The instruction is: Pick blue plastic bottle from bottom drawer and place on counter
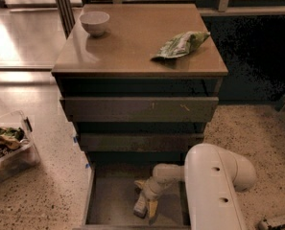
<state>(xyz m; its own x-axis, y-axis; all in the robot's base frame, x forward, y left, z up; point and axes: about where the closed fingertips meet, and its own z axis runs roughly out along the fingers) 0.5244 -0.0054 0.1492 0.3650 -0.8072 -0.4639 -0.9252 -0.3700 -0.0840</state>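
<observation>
Gripper (pixel 147 201) sits low inside the bottom drawer (pixel 108 195), right at the blue plastic bottle (pixel 140 207) lying near the drawer's front middle; whether it has clamped the bottle I cannot tell. The arm (pixel 214 186) enters from the drawer's right, likely to clear the drawer fronts (pixel 139 109) above. Well above the drawer, the counter (pixel 132 47) has bare room between bowl (pixel 94 22) and snack bag (pixel 180 44).

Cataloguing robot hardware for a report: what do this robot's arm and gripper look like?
The arm is glossy off-white: a thick rounded link with small dark holes, narrowing to a slimmer tubular segment. No cables or markings show. The gripper, down in the bottom drawer, is pale with yellowish-tan parts.
</observation>
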